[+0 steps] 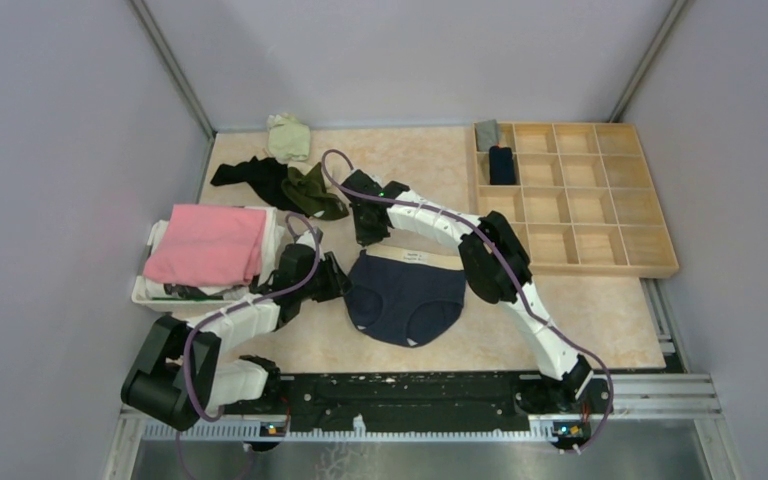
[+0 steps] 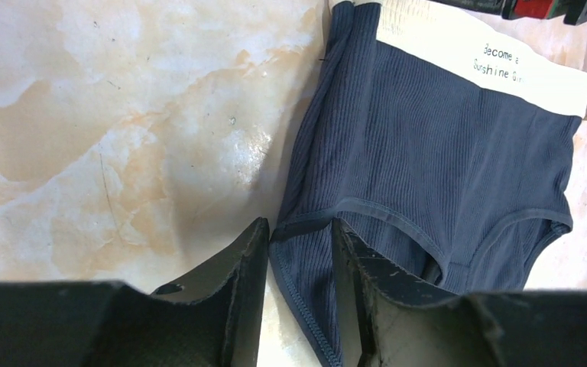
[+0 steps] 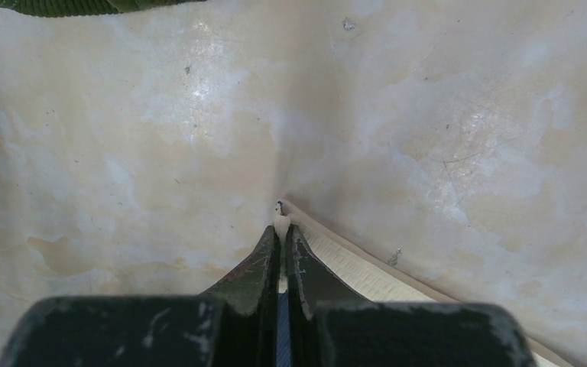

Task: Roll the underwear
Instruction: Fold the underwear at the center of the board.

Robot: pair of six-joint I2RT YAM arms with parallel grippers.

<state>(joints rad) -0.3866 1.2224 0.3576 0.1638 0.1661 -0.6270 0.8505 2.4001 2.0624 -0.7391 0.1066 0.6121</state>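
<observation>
As these navy briefs [image 1: 405, 300] are limp and light, my right gripper [image 3: 283, 229] pinches their beige waistband [image 2: 481, 65] shut; my left gripper [image 2: 299, 229] straddles their side edge [image 2: 306, 153], open.

Bare table [image 1: 600, 315] lay open right of the navy briefs [image 1: 405, 300] and along their near edge; I could pass there. Left of them the white basket [image 1: 145, 292] blocked. Beyond them sat loose garments [image 1: 295, 185], beyond-right the wooden tray [image 1: 600, 268]. The right arm [image 1: 545, 330] arched past their right side.
</observation>
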